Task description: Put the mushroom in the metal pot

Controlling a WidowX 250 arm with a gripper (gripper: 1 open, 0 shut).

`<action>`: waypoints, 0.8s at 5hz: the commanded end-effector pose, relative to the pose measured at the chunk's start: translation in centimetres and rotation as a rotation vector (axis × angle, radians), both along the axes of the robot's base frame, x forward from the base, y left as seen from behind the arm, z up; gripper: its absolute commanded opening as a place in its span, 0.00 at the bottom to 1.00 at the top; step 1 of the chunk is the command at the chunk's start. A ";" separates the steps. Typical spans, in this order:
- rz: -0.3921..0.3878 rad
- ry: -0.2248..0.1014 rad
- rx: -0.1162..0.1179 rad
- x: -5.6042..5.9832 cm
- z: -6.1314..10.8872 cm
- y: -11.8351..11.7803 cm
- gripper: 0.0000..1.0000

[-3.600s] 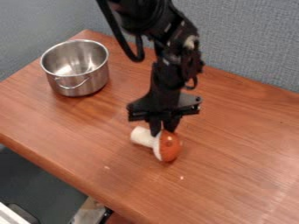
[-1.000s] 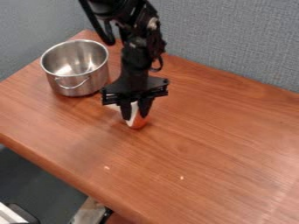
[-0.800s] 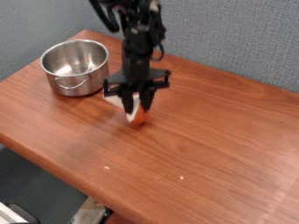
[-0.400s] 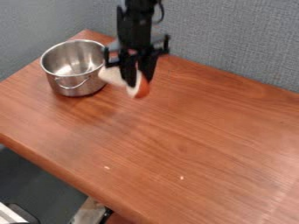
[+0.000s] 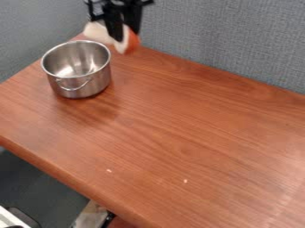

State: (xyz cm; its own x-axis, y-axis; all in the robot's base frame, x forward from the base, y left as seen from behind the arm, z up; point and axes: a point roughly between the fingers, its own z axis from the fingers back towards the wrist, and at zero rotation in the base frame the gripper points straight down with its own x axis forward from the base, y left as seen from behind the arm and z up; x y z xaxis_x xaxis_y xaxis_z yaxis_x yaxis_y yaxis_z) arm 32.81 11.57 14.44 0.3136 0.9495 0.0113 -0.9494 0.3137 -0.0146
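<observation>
My fingers (image 5: 118, 34) are at the very top edge of the view, mostly cut off and blurred, and they are clenched on the mushroom (image 5: 123, 39): I see a bit of cream stem on the left and the reddish cap poking out lower right between the dark tips. The mushroom is up in the air, off the tabletop (image 5: 179, 125), seen against the grey wall (image 5: 238, 36) behind. It sits up and to the right of the pot (image 5: 78, 69) in the picture, near its far rim but apart from it, not inside. I can't tell whether it is truly over the pot opening or behind it. The pot stands upright on the far left part of the tabletop, shiny, nothing visible inside, one small handle facing the front. The rest of the brown wood tabletop shows a couple of tiny pale specks near the front. Below the front edge I see dark floor (image 5: 36, 200) and a pale bit of frame.
</observation>
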 end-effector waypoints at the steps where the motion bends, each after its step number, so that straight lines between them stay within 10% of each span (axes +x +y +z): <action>1: 0.015 -0.049 0.047 1.1 1.5 4.0 0.00; 4: -0.125 -0.077 0.164 1.4 -0.8 7.1 0.00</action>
